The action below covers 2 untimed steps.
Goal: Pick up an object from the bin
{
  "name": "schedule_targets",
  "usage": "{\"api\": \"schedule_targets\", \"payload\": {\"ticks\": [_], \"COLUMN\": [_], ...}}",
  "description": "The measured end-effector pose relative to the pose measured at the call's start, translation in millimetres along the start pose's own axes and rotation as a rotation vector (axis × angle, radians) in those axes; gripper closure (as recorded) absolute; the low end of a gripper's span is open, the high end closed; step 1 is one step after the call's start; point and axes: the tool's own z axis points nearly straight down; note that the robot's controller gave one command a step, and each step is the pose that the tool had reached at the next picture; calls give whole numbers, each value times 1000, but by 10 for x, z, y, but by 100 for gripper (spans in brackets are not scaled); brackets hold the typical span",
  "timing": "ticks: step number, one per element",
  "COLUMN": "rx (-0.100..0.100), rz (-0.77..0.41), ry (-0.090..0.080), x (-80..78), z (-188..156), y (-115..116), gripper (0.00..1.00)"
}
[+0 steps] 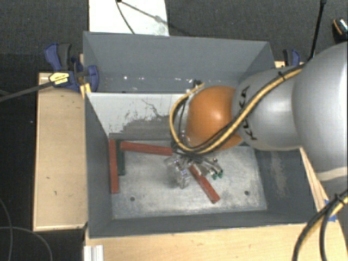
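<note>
Camera view, from above and somewhat to one side. The arm (293,107) reaches into the grey bin (163,105) from the right, and its orange cover (209,116) and looped cables (176,121) hide much of the wrist. The gripper (182,177) is low over the middle of the bin floor; whether it is open or closed cannot be told here. The thing nearest it is a red-brown diagonal stick (207,188), which lies flat on the floor and runs from beside the gripper down toward the near right. Its upper end passes under or against the gripper, and no grasp on it can be confirmed. A second red-brown piece, the horizontal stick (144,147), lies along the back of the floor with its right end near the gripper. The left stick (113,167) lies along the left wall, well apart, with a dark strip (121,165) just beside it. Likely hazards, offered as judgement: a thin, flat stick gives little height to close on, so a grasp may scrape the floor and slip off. A hold near one end would leave the long free end to swing, tilt or pull out on lifting. Closing near the horizontal stick's end could nudge it or catch both pieces together.
</note>
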Motion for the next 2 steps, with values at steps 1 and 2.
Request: {"api": "schedule_targets", "payload": {"ticks": [1,2], "rx": [0,4], "rz": [3,-365], "ry": [0,-7], "x": [0,743], "z": [0,-11], "y": [0,-152], "gripper": [0,0]}}
